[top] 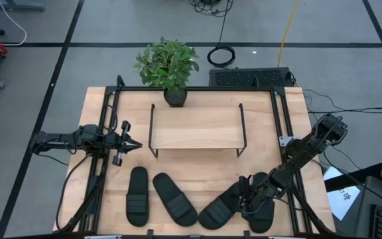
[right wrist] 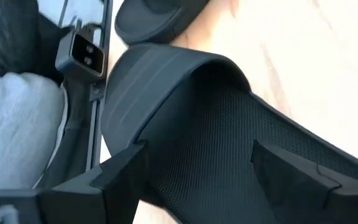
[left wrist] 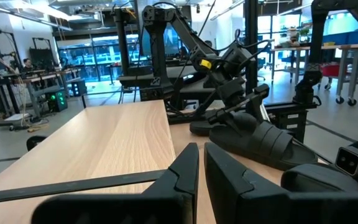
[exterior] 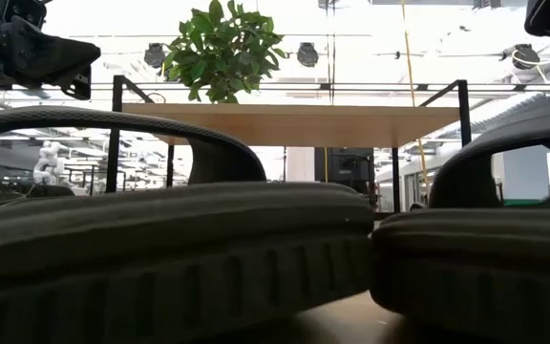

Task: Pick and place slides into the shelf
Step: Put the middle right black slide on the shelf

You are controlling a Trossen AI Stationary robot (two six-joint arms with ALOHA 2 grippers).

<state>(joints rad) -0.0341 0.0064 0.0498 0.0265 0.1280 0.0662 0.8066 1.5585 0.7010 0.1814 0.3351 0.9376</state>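
Left claw (top: 135,143) pinched narrow, empty, just left of the shelf (top: 196,126). Four slides in a row along the near table (top: 98,106) edge: first slide (top: 137,196) lengthwise front-to-back, second slide (top: 175,198) slanted, third slide (top: 222,207) angled oppositely, touching fourth slide (top: 262,206). Right claw (top: 253,201) spread wide, straddling the third one. Potted plant (top: 168,66) behind shelf.

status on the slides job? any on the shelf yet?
Done: nothing. The shelf holds no slides; all four lie on the table in front of it.
In hand: the right gripper is open around the third slide from the left, fingers either side of its strap in the right wrist view, not yet closed. The left gripper waits shut beside the shelf.
Left: all four slides to place.
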